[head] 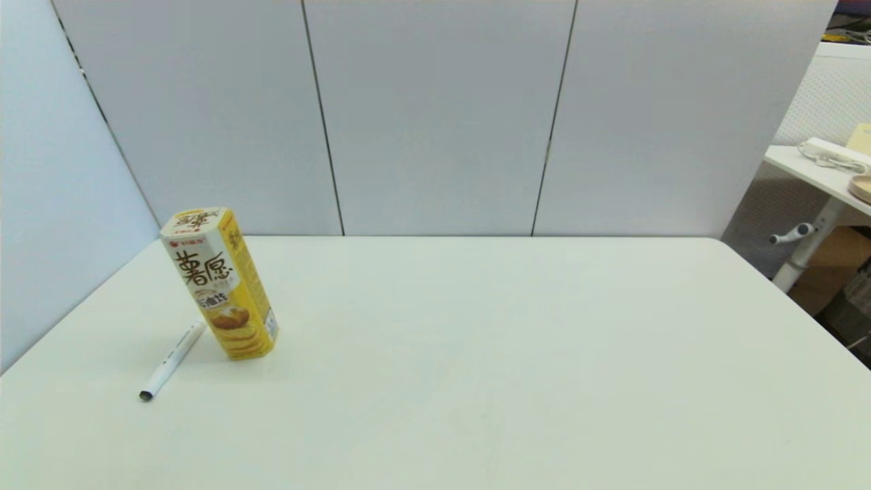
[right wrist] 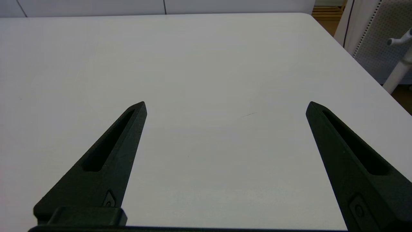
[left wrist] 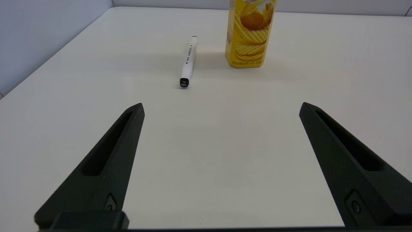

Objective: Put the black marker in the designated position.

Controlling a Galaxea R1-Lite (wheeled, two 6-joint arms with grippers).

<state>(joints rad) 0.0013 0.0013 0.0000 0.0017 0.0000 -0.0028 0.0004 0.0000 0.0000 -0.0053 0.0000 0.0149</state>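
The black marker (head: 171, 361) (left wrist: 188, 61), a slim white barrel with a black end cap, lies flat on the table's left side, just left of the yellow snack box (head: 219, 282) (left wrist: 250, 32). Neither arm shows in the head view. My left gripper (left wrist: 221, 108) hangs open above bare table, short of the marker, with nothing between its fingers. My right gripper (right wrist: 226, 106) is open too, over plain white tabletop on the right side. The designated position carries no mark that I can pick out.
The white table (head: 517, 354) ends at grey wall panels (head: 435, 116) behind and on the left. Beyond the table's right edge stand a second desk (head: 823, 173) and its white leg (right wrist: 399, 64).
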